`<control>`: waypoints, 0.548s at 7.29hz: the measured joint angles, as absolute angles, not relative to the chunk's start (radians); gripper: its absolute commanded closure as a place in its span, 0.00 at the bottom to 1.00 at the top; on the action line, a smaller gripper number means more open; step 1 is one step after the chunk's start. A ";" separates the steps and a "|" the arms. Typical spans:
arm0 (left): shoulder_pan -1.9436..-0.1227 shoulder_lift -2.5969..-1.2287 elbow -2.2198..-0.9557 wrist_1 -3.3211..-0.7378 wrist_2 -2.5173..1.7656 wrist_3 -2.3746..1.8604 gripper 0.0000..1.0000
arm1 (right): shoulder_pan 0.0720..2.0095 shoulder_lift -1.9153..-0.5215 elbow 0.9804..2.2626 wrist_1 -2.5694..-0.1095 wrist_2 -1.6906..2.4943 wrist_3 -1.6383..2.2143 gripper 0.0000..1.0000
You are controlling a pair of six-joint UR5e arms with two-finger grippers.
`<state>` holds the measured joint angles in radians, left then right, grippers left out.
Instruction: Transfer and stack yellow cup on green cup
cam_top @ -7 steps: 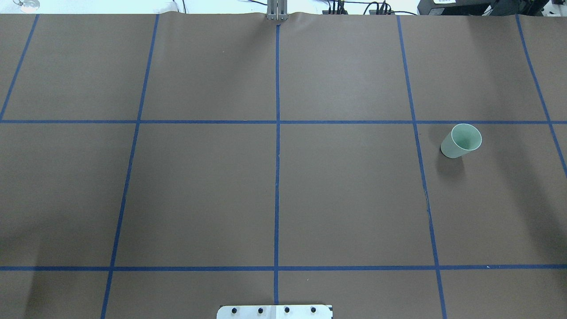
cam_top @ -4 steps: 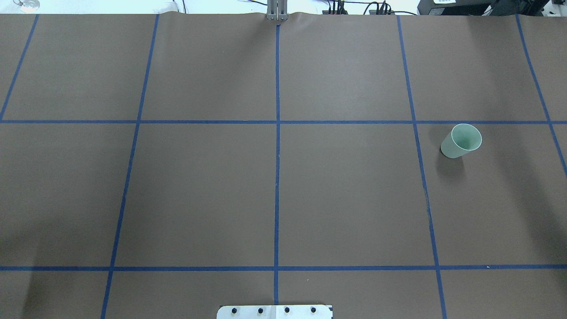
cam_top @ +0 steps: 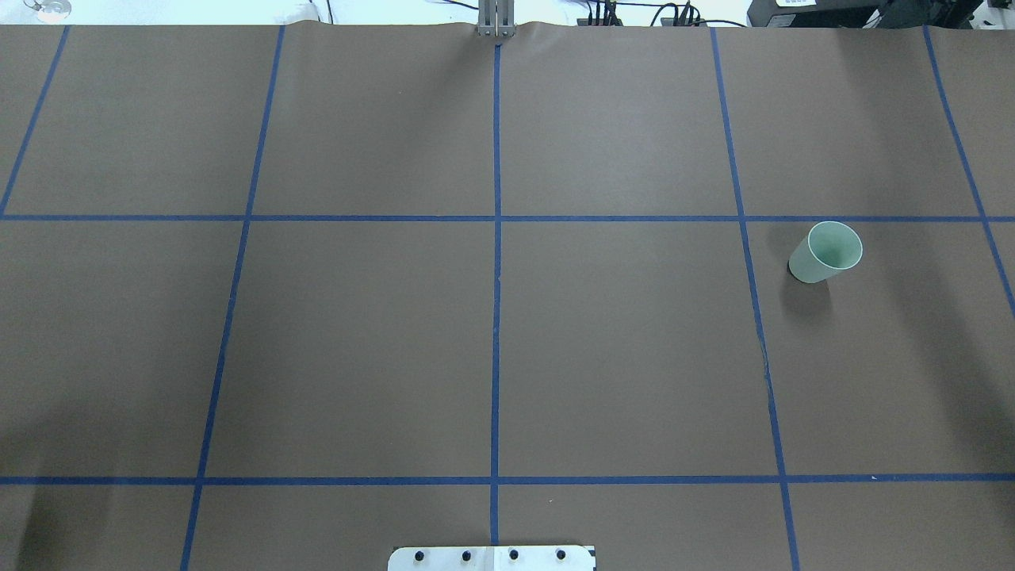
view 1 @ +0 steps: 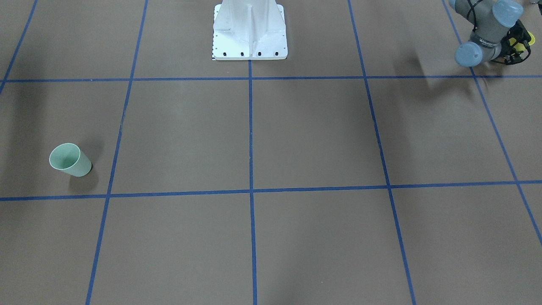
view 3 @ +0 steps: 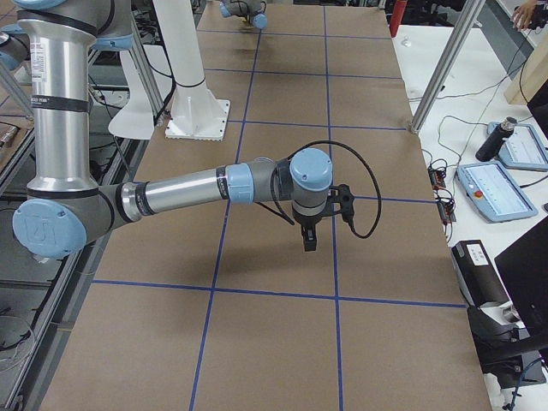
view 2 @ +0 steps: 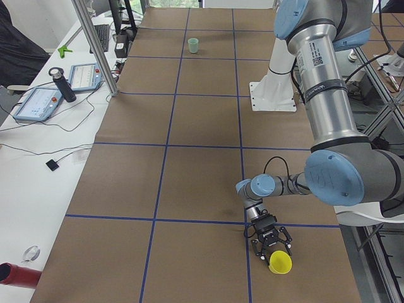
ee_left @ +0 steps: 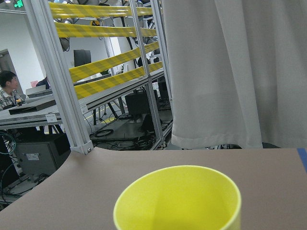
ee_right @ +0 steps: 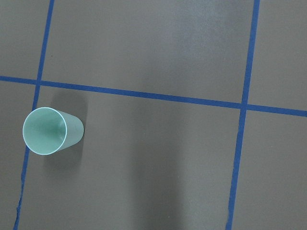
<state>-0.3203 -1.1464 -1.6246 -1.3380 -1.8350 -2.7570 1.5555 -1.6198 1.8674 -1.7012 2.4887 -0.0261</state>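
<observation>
Brown paper covers the surface [cam_top: 365, 341], blue tape lines [cam_top: 496, 317] cutting it into squares, the white pedestal [view 1: 250, 29] bolted at the robot's edge. A white bench [view 2: 38, 145] runs along the far side with two tablets [view 2: 38, 104] and a dark bottle [view 2: 63, 85]; past the left end hang a pale curtain [ee_left: 230, 72] and yellow striped bars [ee_left: 105, 67].

Left arm [view 2: 328, 107] drops steeply, wrist down low, and the left gripper [view 2: 274, 248] lies close to level, aimed at the table's left end. Its fingers sit either side of the yellow cup [ee_left: 177, 206]; clamped or loose, I cannot tell. That cup is at the left end, near the robot's edge, mouth up in the wrist view, long axis upright.

Right arm [view 3: 180, 193] stretches out level over the right side, the right gripper [view 3: 309, 242] pointing straight down, clear of the paper; how wide it stands, I cannot tell.

The green cup [cam_top: 825, 254] stands alone on the right side, just beside a tape line, mouth up, long axis vertical, well apart from the yellow one
</observation>
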 measured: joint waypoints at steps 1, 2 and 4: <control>-0.311 -1.150 -1.611 -1.338 -1.840 -2.761 0.00 | 1.556 -1.620 1.868 -1.701 2.489 -0.026 0.00; -0.306 -1.151 -1.600 -1.338 -1.843 -2.761 0.00 | 1.556 -1.620 1.868 -1.701 2.489 -0.026 0.00; -0.300 -1.152 -1.577 -1.338 -1.844 -2.760 0.00 | 1.557 -1.621 1.868 -1.701 2.490 -0.026 0.00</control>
